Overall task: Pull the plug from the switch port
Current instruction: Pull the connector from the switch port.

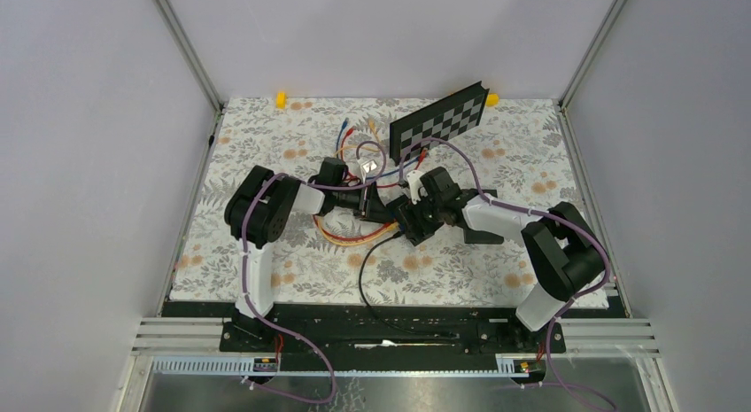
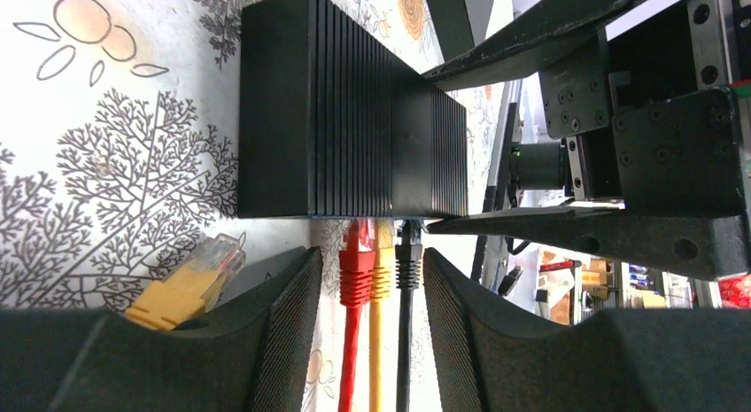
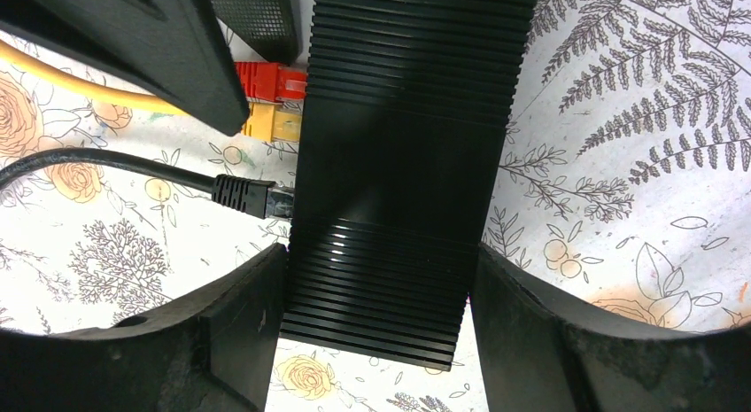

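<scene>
– Floral tablecloth [image 1: 266,270] rig, anything unplugged yet?

– Nope. Lower centre of the left wrist view, left gripper [image 2: 367,261] sits apart around the red plug [image 2: 356,261], yellow plug [image 2: 383,252] and black plug [image 2: 407,257], all seated in the switch [image 2: 345,111] above. Right gripper [image 3: 381,261] looks clamped on its sides. Whole pull's left.

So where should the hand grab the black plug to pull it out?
Probably on the ribbed boot of the black plug, where it meets the switch. Come from the cable side, one finger on each flat side, then pull straight back. It sticks straight out, with a gap from the yellow plug.
</scene>
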Robot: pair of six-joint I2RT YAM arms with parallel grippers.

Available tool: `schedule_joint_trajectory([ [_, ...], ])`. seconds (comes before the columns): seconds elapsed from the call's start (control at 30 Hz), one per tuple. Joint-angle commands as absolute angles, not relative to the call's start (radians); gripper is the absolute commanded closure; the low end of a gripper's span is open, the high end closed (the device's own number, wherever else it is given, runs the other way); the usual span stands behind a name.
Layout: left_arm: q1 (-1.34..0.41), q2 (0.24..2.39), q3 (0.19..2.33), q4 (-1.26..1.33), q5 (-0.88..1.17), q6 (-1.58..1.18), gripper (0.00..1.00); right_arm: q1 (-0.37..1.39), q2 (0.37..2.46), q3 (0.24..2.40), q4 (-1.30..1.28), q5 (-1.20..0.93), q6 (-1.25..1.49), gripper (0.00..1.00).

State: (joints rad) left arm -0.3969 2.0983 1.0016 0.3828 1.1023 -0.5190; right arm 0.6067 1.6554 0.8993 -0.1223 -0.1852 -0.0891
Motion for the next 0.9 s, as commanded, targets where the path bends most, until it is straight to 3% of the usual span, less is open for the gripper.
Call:
schedule_joint_trajectory([
  [0.0,-0.405,2.148,0.985,0.441,0.999,-0.535,0.52,0.59,1.618,0.907,-0.091,-0.238,-0.069,1.0],
  [0.63,-0.421,2.22,0.995,0.607,1.036,-0.721,0.72,0.586,1.65,0.908,-0.093,-0.244,-0.087,1.0],
  [0.87,-0.416,2.242,0.979,0.712,1.069,-0.823,0.85,0.587,1.658,0.907,-0.094,-0.234,-0.098,1.0],
])
